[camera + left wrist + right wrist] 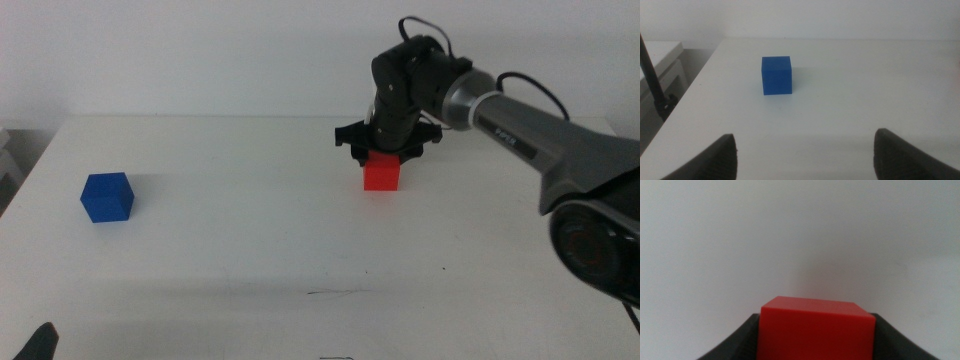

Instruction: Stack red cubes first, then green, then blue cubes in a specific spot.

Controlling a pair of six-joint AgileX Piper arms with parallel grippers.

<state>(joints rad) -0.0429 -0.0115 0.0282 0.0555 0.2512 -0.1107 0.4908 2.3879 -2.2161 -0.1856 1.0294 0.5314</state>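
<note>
The red cube (381,174) is held up over the far middle of the white table, and my right gripper (383,157) has closed on it and carries it. In the right wrist view the red cube (816,327) fills the gap between the two dark jaws, and both jaws of the right gripper (816,345) press against its sides. The blue cube (107,196) stands alone at the left; the left wrist view shows the blue cube (776,75) ahead of my open left gripper (805,155), well apart from it. A thin dark scribble marks the specific spot (335,292) near the front. The green cube is out of view.
My left gripper (40,342) waits at the bottom left corner of the middle view. The right arm (540,135) stretches in from the right over the table's far right part. The table's left edge (685,95) runs close to the blue cube.
</note>
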